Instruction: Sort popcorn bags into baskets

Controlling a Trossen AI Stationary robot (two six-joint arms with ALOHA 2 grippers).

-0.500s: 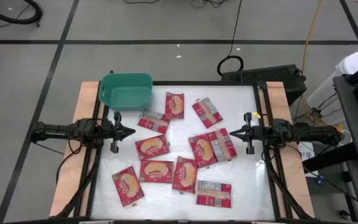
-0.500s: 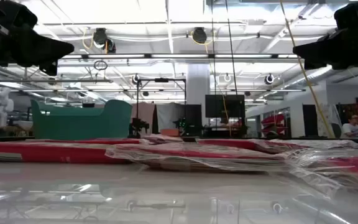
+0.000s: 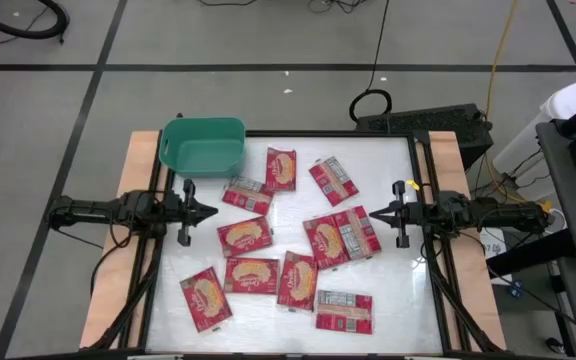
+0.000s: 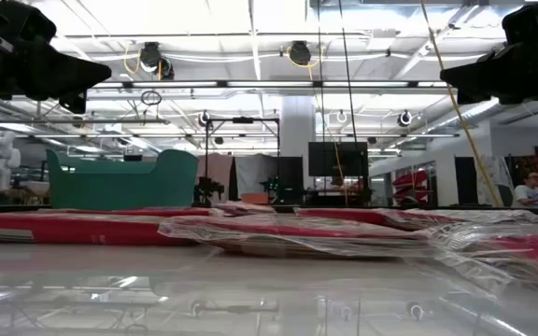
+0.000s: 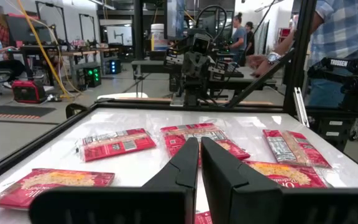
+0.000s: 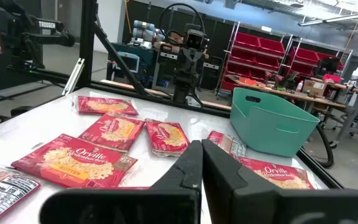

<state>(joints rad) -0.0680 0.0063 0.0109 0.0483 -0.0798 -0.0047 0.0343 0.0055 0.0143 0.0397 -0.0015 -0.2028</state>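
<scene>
Several red popcorn bags lie flat on the white table, spread across its middle and near part; some show a grey-white label side. A teal basket stands at the far left corner. My left gripper hovers shut above the table's left edge, pointing toward the right. My right gripper hovers shut above the right edge, pointing toward the left. Neither holds anything. The wrist views show each gripper's shut fingers above the bags.
A black frame rims the table, with wooden side boards. Bare table lies along the far right and near right. People stand and sit in the room beyond the table.
</scene>
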